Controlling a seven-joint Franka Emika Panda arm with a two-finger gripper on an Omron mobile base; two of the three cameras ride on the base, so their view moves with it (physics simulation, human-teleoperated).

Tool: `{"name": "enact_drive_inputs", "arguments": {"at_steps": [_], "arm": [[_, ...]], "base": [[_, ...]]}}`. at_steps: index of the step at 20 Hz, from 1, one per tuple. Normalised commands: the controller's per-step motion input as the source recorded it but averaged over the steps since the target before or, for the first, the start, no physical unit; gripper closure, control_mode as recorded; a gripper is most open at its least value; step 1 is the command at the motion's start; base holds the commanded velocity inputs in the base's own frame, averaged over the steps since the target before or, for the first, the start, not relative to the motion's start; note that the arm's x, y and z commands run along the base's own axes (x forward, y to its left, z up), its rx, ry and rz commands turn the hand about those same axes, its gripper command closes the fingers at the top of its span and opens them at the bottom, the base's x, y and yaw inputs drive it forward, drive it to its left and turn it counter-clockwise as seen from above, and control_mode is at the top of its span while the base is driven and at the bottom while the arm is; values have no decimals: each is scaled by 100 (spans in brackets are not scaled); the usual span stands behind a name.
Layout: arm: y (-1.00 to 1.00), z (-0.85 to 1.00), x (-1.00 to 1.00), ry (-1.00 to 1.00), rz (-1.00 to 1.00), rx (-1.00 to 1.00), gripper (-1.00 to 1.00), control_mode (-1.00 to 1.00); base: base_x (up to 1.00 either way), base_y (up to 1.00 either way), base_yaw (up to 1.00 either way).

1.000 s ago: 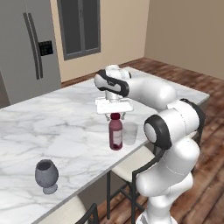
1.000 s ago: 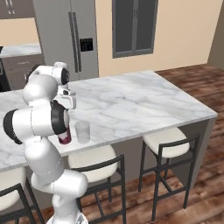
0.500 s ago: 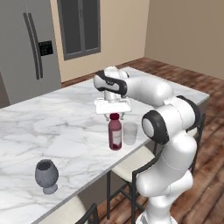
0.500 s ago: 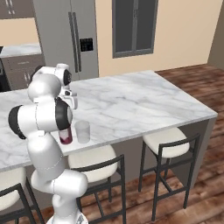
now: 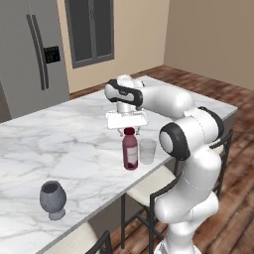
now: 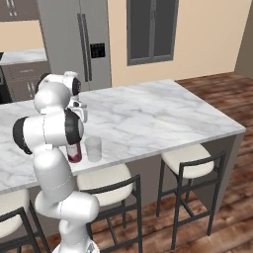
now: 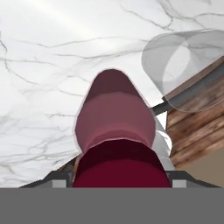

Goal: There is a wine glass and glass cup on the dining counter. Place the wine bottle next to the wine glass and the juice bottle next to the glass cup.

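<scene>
The juice bottle (image 5: 130, 152) stands upright on the dining counter (image 5: 74, 144), just beside the glass cup (image 5: 148, 150) near the front edge, so this half looks placed. The gripper (image 5: 128, 130) hangs around the cap, jaws spread wide and, as far as I can judge, clear of the bottle. To finish well it should lift straight up, no sideways drift, or it could tip the bottle into the cup. The wine glass (image 5: 52, 199) sits well apart from the cup.

Steel fridge (image 5: 34, 54) at back wall w/ dark window (image 5: 91, 30) beside it. White-seat bar stools (image 6: 190, 160) along near side. Wood plank floor (image 6: 232, 99).
</scene>
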Motion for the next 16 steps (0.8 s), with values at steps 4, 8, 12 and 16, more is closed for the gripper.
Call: {"name": "enact_drive_inputs", "arguments": {"at_steps": [4,8,12,16], "arm": [[0,-30,-5,0,0,0,-100,-100],[-1,-25,-8,0,0,0,-100,-100],[-5,-4,-19,-2,0,0,-100,-100],[-9,0,-11,-4,0,0,-100,-100]], "base": [[0,0,0],[0,0,0],[0,0,0],[0,0,0]]}}
